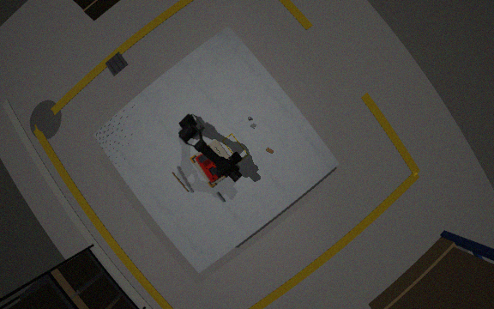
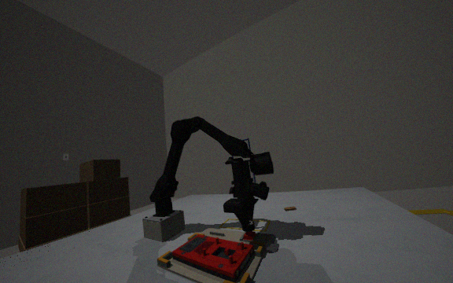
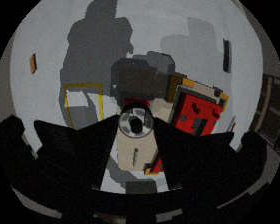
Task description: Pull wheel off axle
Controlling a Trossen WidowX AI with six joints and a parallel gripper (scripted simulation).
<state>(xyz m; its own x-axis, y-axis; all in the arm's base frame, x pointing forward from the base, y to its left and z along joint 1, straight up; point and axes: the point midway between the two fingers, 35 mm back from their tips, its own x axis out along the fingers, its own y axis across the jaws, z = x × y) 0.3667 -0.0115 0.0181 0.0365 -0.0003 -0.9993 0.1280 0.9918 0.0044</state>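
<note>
The grey wheel (image 3: 125,123) with a dark hub is between my fingertips in the wrist view. My gripper (image 3: 136,119) (image 2: 248,228) points down and is shut on the wheel, low over a small red block (image 2: 248,237) (image 3: 136,102) at the end of a beige board (image 3: 126,161). The axle is hidden by the wheel and fingers, so I cannot tell how far up it the wheel sits. The marked area, a yellow outline (image 3: 101,102) (image 2: 268,225) (image 1: 231,135), lies on the table beside the board, left of the wheel in the wrist view.
A red panel with pegs (image 2: 200,255) (image 3: 190,112) sits in a frame with yellow corners, close on the right of the wheel in the wrist view. A small orange-brown block (image 1: 269,150) (image 2: 290,208) (image 3: 33,63) lies farther off on the table.
</note>
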